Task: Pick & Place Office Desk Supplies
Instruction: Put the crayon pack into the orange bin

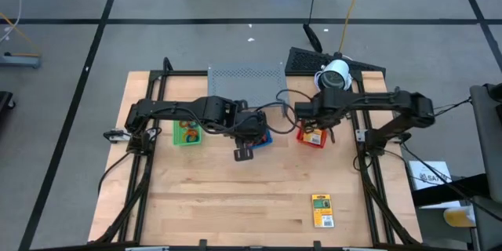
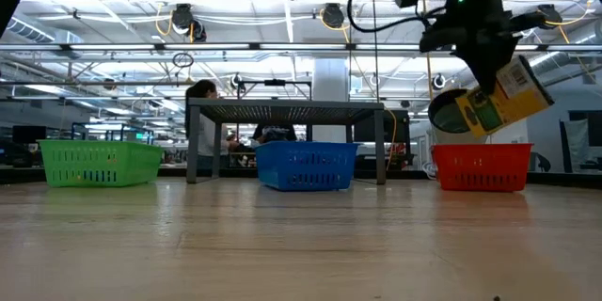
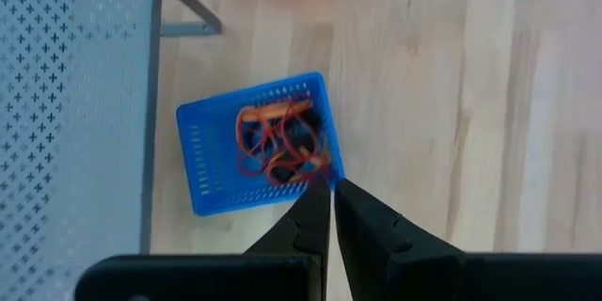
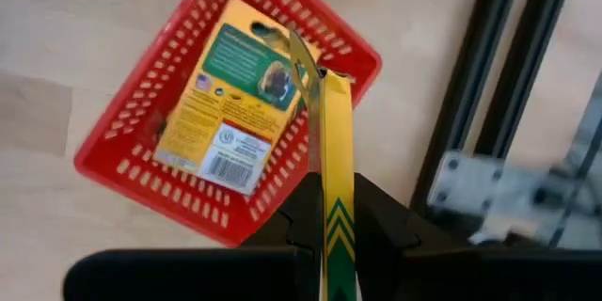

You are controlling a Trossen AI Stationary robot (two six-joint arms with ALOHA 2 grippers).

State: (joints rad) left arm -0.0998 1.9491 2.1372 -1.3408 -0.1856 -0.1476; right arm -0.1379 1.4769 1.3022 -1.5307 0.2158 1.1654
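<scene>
Grey floor [image 1: 70,47] with dark lines, ceiling pipes [image 2: 282,49] and lamps — person [image 2: 202,113] seated beyond the table

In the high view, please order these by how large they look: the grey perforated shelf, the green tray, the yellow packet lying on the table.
1. Grey perforated shelf, clearly largest.
2. Green tray.
3. Yellow packet, only slightly smaller than the tray, so this order is uncertain.

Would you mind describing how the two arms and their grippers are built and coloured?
Both arms are dark, jointed links with black cables looped along them. The left gripper has two tapering black fingers; the right gripper has the same. A white camera housing sits above the right arm.
</scene>
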